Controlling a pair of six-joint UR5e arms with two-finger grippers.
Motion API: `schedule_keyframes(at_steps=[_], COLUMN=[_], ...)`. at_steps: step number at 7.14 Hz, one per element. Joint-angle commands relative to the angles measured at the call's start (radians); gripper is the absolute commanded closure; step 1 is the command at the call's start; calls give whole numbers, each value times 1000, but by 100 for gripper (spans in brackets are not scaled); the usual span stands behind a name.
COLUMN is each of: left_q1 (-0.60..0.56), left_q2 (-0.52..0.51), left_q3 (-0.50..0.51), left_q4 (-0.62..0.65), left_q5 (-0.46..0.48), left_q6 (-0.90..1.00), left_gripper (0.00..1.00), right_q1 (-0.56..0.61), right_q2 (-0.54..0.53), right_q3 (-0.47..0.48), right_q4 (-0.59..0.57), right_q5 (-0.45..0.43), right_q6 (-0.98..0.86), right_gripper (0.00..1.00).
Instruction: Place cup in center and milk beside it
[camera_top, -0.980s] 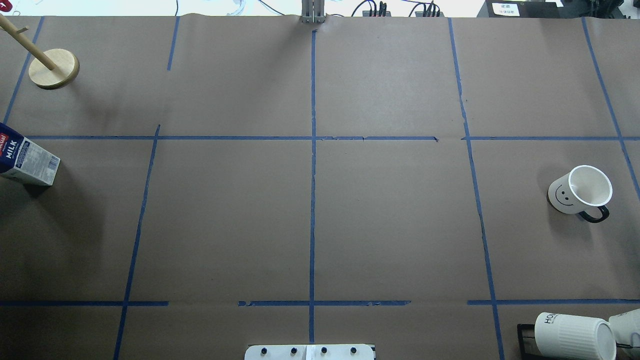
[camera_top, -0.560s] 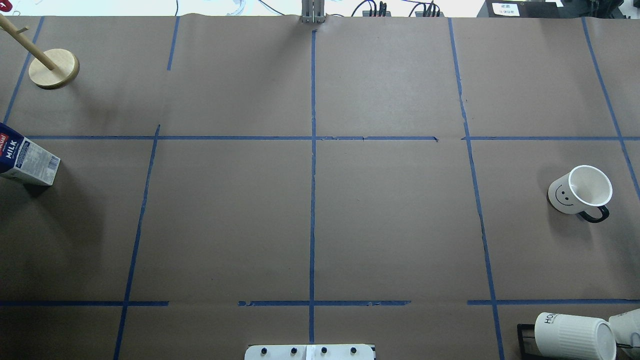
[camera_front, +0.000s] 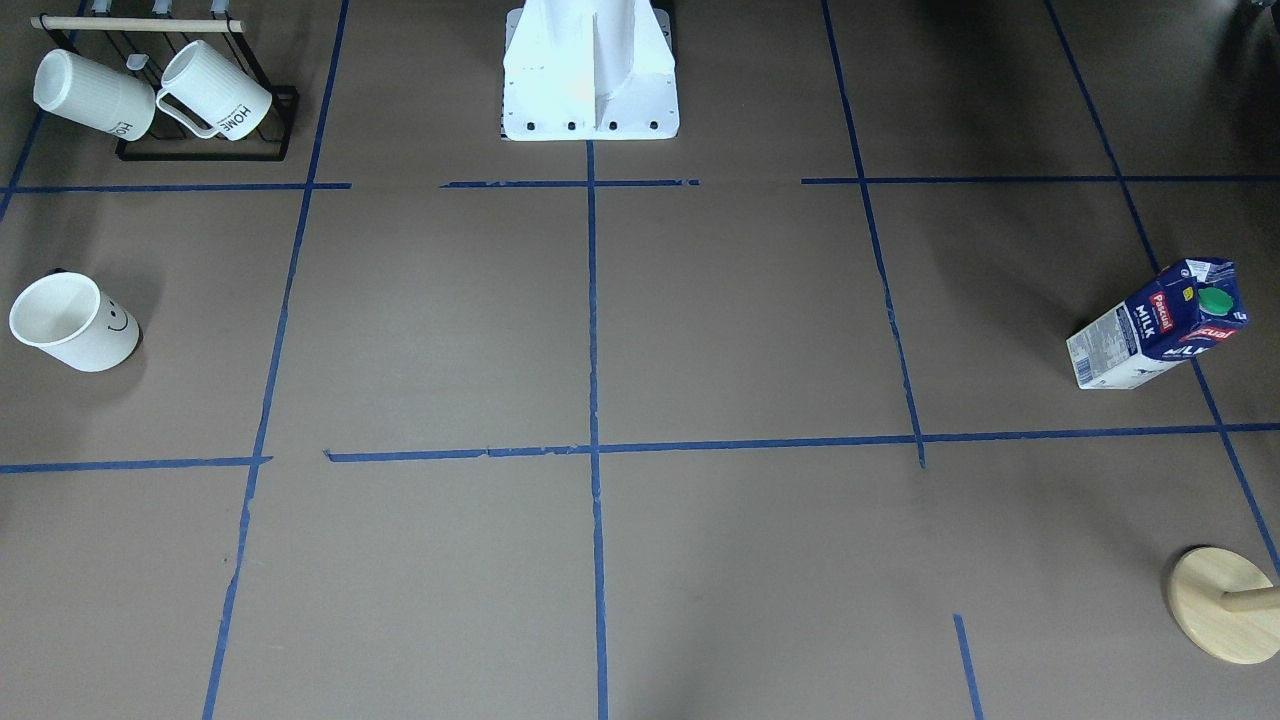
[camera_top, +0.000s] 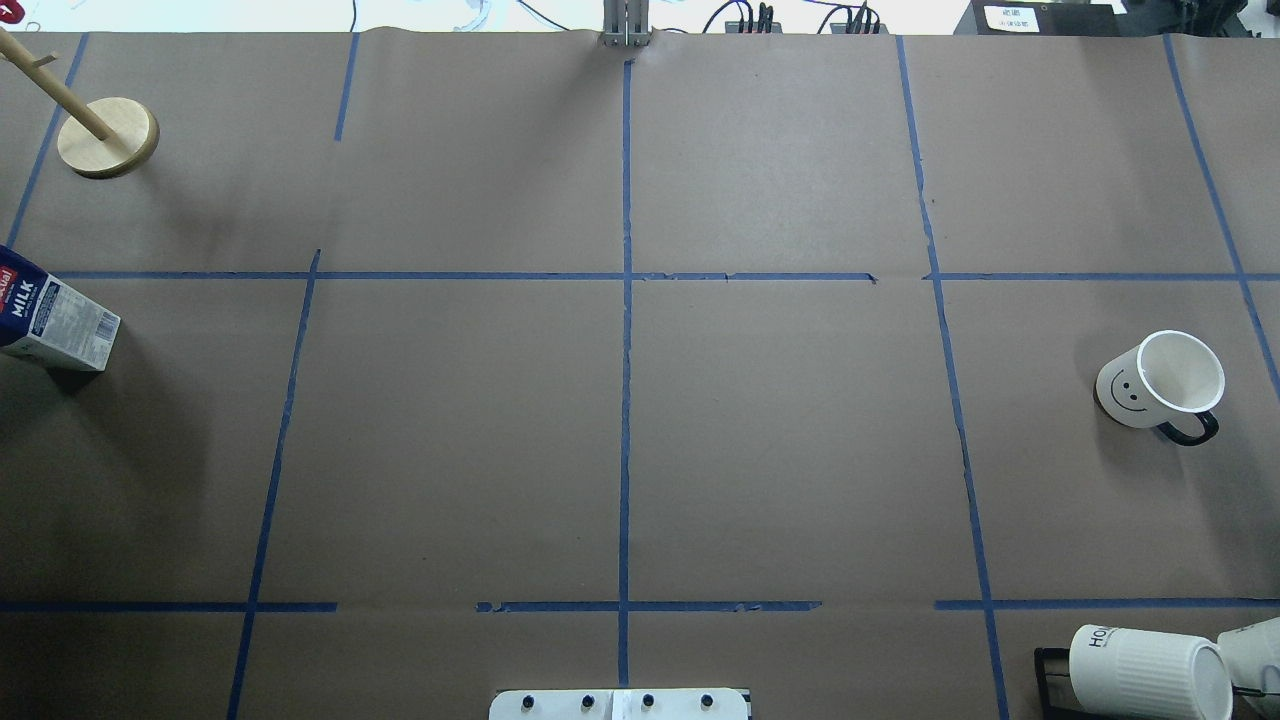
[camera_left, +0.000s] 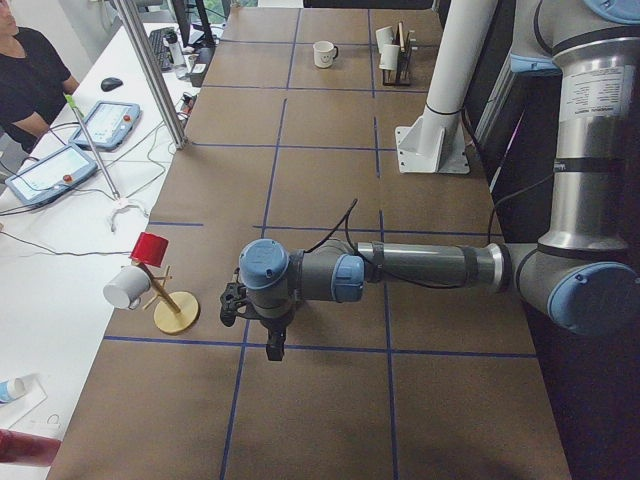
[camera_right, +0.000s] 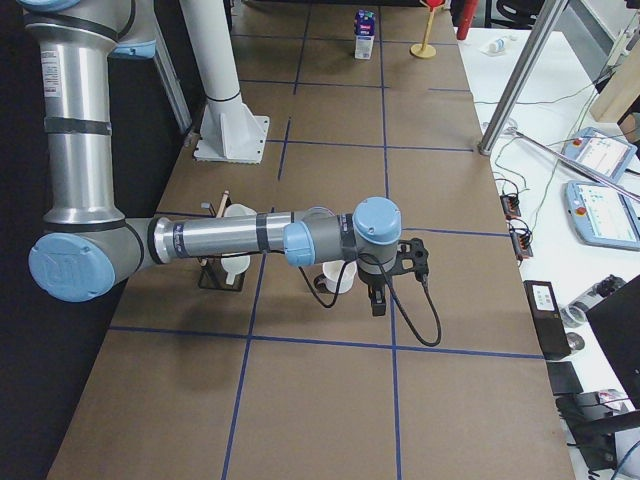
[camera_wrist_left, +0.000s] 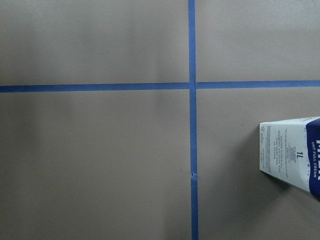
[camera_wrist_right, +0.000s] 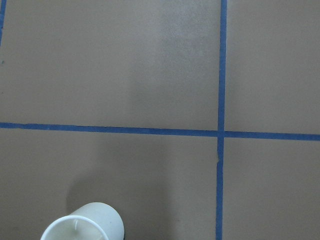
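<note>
The cup (camera_top: 1160, 385), white with a black smiley face, stands upright at the table's right end. It also shows in the front view (camera_front: 75, 322) and at the bottom of the right wrist view (camera_wrist_right: 85, 225). The milk (camera_top: 50, 320) stands at the left end, also in the front view (camera_front: 1160, 325) and the left wrist view (camera_wrist_left: 290, 152). The center (camera_top: 626, 277) is bare. My left gripper (camera_left: 272, 345) hangs high over the left end. My right gripper (camera_right: 378, 300) hangs high beside the cup. I cannot tell whether either is open or shut.
A black rack with ribbed HOME mugs (camera_top: 1140, 670) sits at the near right corner. A wooden mug stand (camera_top: 107, 137) is at the far left corner. The robot's white base (camera_front: 590, 70) is at the near middle edge.
</note>
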Motion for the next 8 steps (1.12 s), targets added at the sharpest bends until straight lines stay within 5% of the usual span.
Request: schedule_keyframes(at_steps=[1, 4, 8], left_q1=[-1, 0, 0], left_q2=[-1, -1, -2], left_q3=[-6, -6, -9], left_q4=[0, 0, 0], left_q5=[0, 0, -2], left_q6=[-1, -1, -1], left_gripper=[0, 0, 0], right_q1=[-75, -256, -364], right_q2=[-54, -112, -111], right_q3=[93, 92, -51], right_q4=[3, 291, 374], right_q5=[-6, -116, -132], right_q6=[163, 453, 460], right_gripper=[0, 0, 0])
